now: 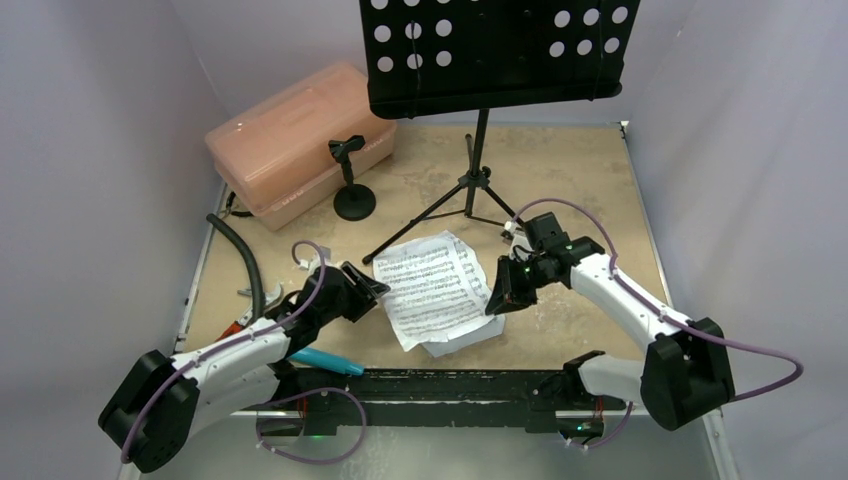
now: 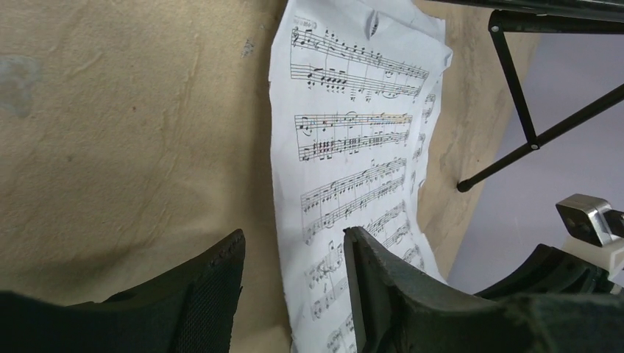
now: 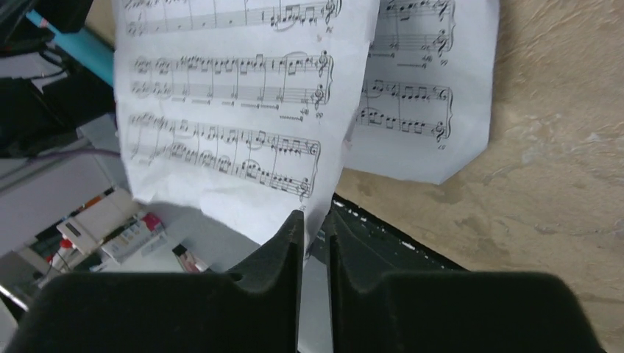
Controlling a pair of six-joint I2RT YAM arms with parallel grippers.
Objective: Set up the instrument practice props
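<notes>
White sheet-music pages lie overlapped on the tan table between your two arms, before the black music stand. Your right gripper pinches the top page by its corner. Your left gripper hangs with jaws parted over the pages' opposite edge.

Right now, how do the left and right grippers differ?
Left gripper is open; right gripper is almost shut. Left gripper holds nothing and straddles the left edge of the sheet-music pages; right gripper seems to pinch a corner of the top page. Left gripper sits at the pages' left side, right gripper at their right side. Shared: both are low at the pages, with black fingers.
</notes>
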